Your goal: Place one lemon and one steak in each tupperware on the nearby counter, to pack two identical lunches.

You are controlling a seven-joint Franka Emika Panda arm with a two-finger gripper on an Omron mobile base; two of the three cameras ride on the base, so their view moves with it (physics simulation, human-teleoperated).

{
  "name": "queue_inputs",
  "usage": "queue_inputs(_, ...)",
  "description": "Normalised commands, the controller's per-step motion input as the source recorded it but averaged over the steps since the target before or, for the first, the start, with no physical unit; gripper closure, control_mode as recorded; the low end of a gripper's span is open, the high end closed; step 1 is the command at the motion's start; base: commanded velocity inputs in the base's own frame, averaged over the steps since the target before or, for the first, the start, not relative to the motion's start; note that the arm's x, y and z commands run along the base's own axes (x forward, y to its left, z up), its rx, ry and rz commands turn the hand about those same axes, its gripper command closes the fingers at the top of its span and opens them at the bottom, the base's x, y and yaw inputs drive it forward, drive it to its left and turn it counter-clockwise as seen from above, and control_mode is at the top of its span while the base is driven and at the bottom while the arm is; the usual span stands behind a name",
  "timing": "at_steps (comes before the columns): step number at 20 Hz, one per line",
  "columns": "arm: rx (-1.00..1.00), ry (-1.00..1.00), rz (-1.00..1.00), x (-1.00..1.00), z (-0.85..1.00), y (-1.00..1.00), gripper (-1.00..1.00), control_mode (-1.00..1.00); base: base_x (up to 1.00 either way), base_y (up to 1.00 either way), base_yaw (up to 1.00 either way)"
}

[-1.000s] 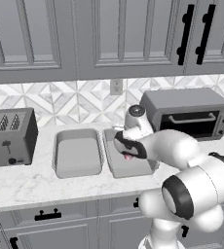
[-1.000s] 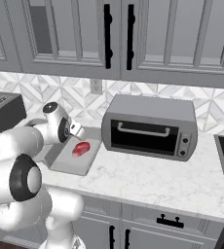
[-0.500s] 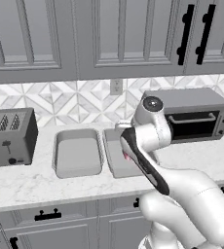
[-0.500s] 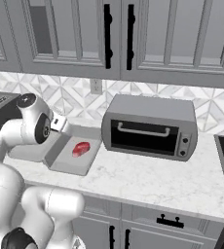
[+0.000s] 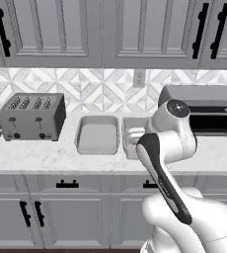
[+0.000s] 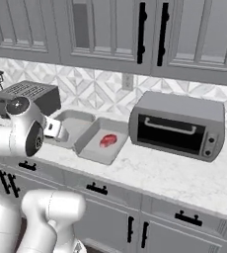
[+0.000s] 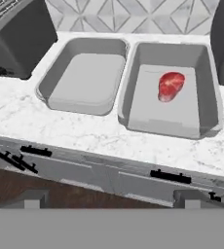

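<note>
The fingers (image 7: 33,198) are wide apart and hold nothing. One small red steak (image 7: 171,86) lies in the shallow grey tupperware (image 7: 209,104) beside the dark toaster oven (image 6: 178,125). Next, fetch a lemon and lower it gently beside that steak.

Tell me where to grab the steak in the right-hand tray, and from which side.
Come straight down on the steak from above. It lies flat mid-floor in its tupperware, clear of the raised walls; close across its narrower width.
</note>
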Motion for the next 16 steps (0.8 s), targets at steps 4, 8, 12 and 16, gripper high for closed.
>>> queue_inputs(4, 0.0, 0.0, 0.0, 0.0, 0.0, 0.0, -1.0, 1.0, -0.75, 0.01, 0.75)
queue_inputs(8, 0.0, 0.0, 0.0, 0.0, 0.0, 0.0, -1.0, 1.0, -0.41, 0.0, 0.91)
queue_inputs(12, 0.0, 0.0, 0.0, 0.0, 0.0, 0.0, -1.0, 1.0, -0.4, 0.0, 0.91)
queue_inputs(16, 0.0, 0.0, 0.0, 0.0, 0.0, 0.0, -1.0, 1.0, -0.67, 0.07, 0.78)
